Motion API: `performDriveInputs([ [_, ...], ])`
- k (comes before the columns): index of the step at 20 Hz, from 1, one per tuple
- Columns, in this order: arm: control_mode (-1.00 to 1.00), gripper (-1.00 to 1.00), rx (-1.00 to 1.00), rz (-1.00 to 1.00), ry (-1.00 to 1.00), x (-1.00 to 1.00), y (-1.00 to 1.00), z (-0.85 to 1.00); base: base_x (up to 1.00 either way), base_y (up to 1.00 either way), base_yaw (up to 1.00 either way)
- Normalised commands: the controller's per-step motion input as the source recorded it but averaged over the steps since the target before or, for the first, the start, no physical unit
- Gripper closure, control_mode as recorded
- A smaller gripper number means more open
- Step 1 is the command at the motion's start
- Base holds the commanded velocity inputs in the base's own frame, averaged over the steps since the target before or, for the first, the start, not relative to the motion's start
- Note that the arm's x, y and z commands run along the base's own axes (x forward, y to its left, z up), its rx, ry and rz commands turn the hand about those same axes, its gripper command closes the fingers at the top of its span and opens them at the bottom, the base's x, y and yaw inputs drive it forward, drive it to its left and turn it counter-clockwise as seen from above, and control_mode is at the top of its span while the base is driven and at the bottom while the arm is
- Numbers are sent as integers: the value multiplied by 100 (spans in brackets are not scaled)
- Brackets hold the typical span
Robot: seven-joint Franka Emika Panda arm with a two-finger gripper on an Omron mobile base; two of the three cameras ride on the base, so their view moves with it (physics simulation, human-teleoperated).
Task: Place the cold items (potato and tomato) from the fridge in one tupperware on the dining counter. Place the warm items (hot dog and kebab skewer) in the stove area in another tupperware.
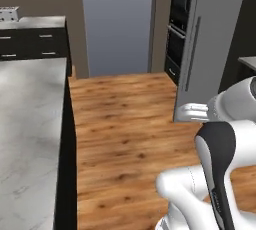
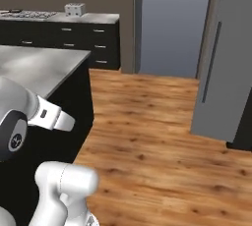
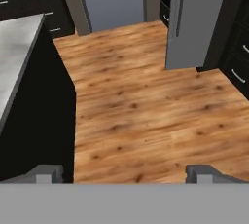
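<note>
My gripper is open, its two dark fingertips spread wide with nothing between them, and it hangs over bare wooden floor. The tall grey fridge stands ahead on the right with its door shut. The grey marble dining counter runs along the left. A cooktop sits on the back counter, far left. The potato, tomato, hot dog, kebab skewer and tupperware are out of view.
A dark wall oven stands just left of the fridge. Black drawer cabinets line the back wall, with a small white appliance on top. More dark drawers sit right of the fridge. A grey doorway opens straight ahead.
</note>
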Motion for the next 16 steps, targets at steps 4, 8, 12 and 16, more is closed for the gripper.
performDriveInputs([
  [4,100,-100,0,0,0,0,0,0,100,-18,-24],
  [8,100,-100,0,0,0,0,0,0,100,-6,-26],
  [12,100,-100,0,0,0,0,0,0,100,0,-31],
  [16,100,-100,0,0,0,0,0,0,100,6,-32],
])
